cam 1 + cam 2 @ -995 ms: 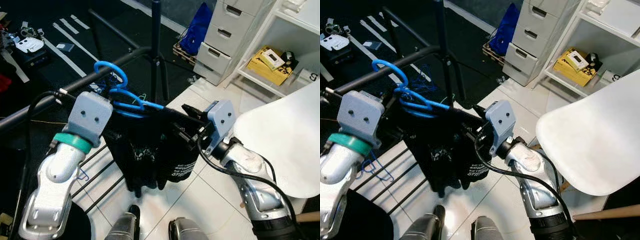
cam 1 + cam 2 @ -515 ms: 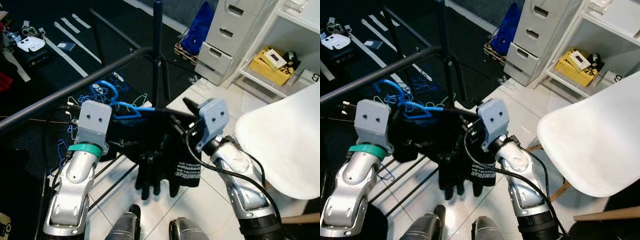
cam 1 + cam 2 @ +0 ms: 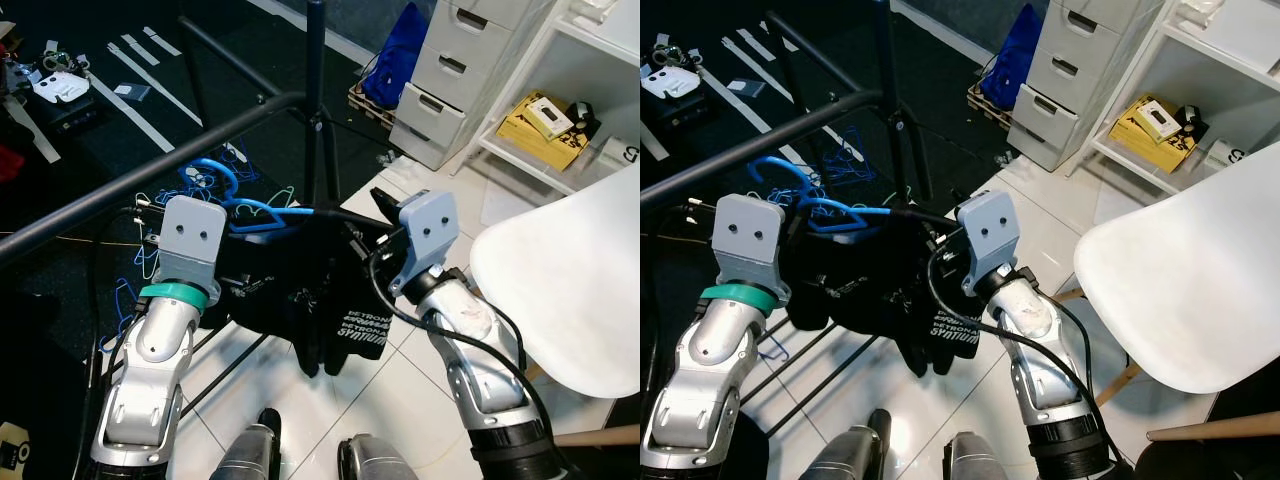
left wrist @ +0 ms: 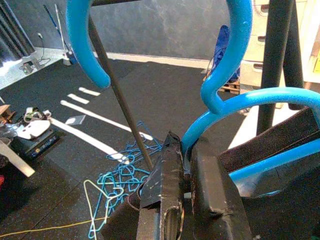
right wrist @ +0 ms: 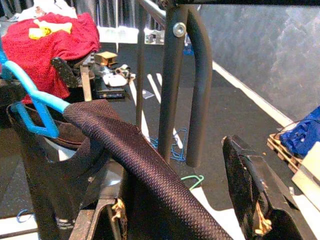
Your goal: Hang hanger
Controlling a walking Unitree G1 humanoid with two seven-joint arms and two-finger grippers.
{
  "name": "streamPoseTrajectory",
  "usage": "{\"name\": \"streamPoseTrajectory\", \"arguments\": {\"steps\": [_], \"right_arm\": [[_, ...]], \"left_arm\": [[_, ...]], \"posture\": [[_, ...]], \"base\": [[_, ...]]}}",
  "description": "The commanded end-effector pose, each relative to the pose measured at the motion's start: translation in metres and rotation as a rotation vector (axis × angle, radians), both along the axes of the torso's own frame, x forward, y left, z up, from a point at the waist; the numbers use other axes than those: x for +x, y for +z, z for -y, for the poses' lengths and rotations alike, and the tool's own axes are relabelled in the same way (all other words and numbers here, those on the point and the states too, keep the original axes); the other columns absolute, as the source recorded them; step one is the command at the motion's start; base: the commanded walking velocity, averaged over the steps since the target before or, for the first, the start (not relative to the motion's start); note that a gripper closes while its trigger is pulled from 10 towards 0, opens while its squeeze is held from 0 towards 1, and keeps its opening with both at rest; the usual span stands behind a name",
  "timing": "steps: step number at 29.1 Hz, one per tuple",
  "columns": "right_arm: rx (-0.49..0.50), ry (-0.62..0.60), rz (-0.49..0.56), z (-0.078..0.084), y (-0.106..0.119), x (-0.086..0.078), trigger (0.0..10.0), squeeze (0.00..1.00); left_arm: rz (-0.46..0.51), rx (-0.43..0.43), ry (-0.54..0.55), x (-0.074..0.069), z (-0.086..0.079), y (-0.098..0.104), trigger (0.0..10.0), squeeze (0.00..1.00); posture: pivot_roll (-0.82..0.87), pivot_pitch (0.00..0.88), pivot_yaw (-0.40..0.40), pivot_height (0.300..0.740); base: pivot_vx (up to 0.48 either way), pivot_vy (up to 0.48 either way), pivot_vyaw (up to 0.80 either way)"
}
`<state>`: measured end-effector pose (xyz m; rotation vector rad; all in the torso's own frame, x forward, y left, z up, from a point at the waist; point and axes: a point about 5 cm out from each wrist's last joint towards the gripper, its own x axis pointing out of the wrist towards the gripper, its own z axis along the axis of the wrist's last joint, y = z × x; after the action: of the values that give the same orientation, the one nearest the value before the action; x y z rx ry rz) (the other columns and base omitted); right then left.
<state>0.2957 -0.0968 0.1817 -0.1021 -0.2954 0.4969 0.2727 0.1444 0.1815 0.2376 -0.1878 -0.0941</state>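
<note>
Now we've dropped the hanger (image 3: 262, 211) below the rail (image 3: 150, 175); left claw (image 4: 187, 172) clamped on it, right claw (image 5: 182, 210) apart around the shirt (image 3: 300, 290). Not hung.

both silver arms bent up in front, left gripper (image 4: 182, 165) pinched tight, right gripper (image 5: 185, 200) fingers spread wide, wrists angled inward

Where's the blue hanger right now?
The blue hanger sits between both grippers, below the black rack rail, its neck clamped by the left gripper, black shirt draped on it.
</note>
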Motion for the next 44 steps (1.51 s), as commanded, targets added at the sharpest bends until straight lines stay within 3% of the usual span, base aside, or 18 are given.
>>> {"name": "streamPoseTrajectory", "arguments": {"steps": [1, 24, 32, 44], "right_arm": [[0.012, 0.011, 0.016, -0.005, 0.002, 0.0, 10.0, 0.0], [0.014, -0.011, 0.052, -0.009, 0.007, 0.01, 10.0, 0.0], [-0.029, -0.013, 0.075, -0.005, 0.011, 0.019, 10.0, 0.0], [0.025, -0.05, 0.079, 0.004, 0.02, 0.032, 10.0, 0.0]], "left_arm": [[0.047, -0.004, -0.073, -0.002, 0.015, 0.006, 10.0, 0.0], [0.08, 0.012, -0.073, 0.004, 0.015, 0.01, 10.0, 0.0], [0.133, 0.022, -0.1, 0.018, 0.025, 0.018, 10.0, 0.0], [0.177, 0.008, -0.103, 0.035, 0.034, 0.026, 10.0, 0.0]], "posture": [[-0.08, 0.099, 0.005, 0.74], [-0.07, 0.05, 0.021, 0.74], [-0.09, 0.017, 0.015, 0.74], [-0.1, 0.0, -0.007, 0.74]], "base": [[-0.3, 0.0, 0.0], [-0.318, 0.0, 0.0], [-0.32, 0.0, 0.0], [-0.32, 0.0, 0.0]]}}
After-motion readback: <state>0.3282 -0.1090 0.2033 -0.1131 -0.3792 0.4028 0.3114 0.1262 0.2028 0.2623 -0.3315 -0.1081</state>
